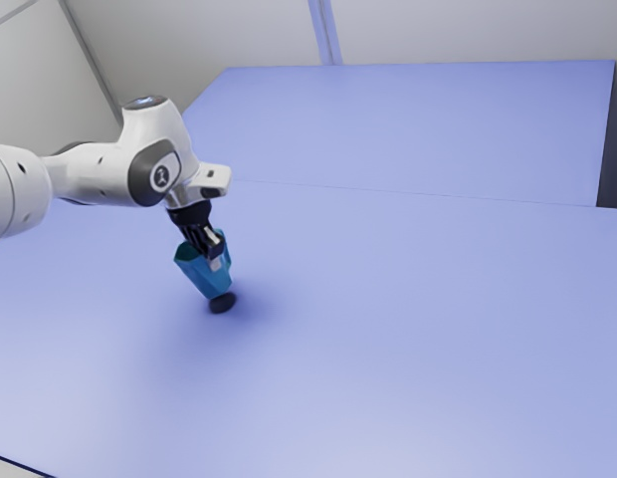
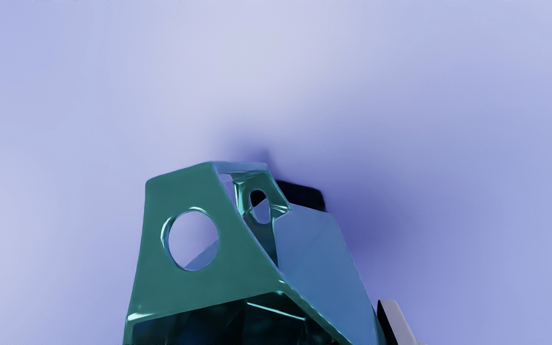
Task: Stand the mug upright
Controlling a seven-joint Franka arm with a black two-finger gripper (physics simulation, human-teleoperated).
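Left of centre in the exterior view, a blue-green mug (image 1: 201, 277) tilts over the pale blue table (image 1: 418, 319), its mouth toward the upper left and its dark base (image 1: 222, 303) at the lower right. We can't tell whether the base touches the table.

If our grip slips, the mug could topple toward its mouth side. Lowered at this slant, the base would likely land on one edge, and the mug might rock or twist; letting go before it is level could tip it over.

The mug sits at and below our gripper (image 1: 216, 256), near its tips. At the wrist view's lower right, one fingertip (image 2: 396, 318) lies against the outer wall; the other is hidden from us, but judging by the unsupported lean, we are pinching the mug.
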